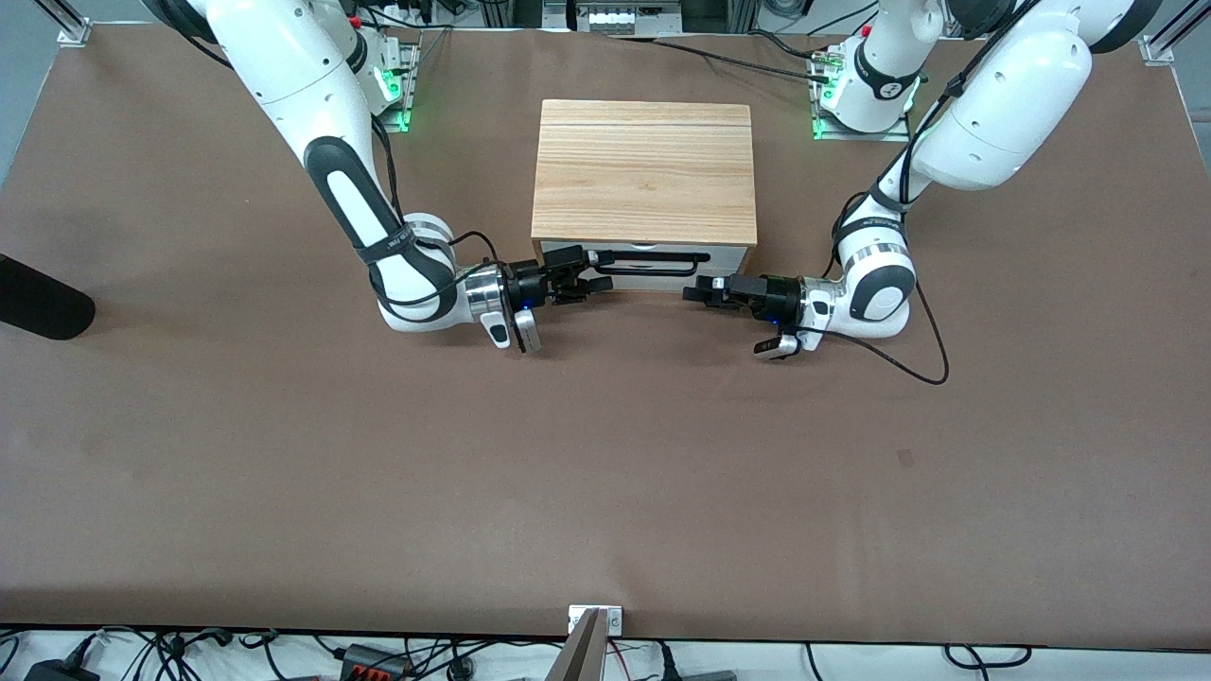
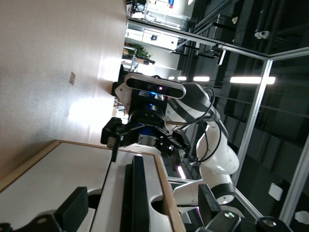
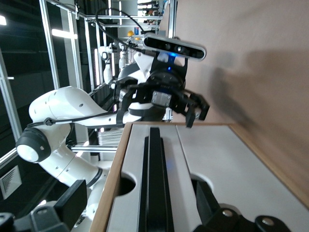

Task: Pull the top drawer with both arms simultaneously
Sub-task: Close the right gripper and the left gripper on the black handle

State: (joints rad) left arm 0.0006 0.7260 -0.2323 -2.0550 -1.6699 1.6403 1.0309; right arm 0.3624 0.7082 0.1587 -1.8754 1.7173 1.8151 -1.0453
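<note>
The light-wood cabinet (image 1: 645, 170) stands mid-table, and the top drawer (image 1: 728, 257) shows its white front just under the cabinet's top edge. None of the drawer's inside shows. Its long black bar handle (image 1: 653, 272) runs across that front. In front of the drawer, my right gripper (image 1: 582, 276) is open at the handle's end toward the right arm. My left gripper (image 1: 698, 289) is open at the other end. In each wrist view the handle (image 2: 137, 188) (image 3: 154, 183) runs between the spread fingers (image 2: 72, 208) (image 3: 72, 203), untouched.
The brown table (image 1: 605, 473) stretches wide in front of the cabinet. A black rounded object (image 1: 38, 298) lies at the table edge toward the right arm's end. A thin black cable (image 1: 908, 369) loops above the table by the left wrist.
</note>
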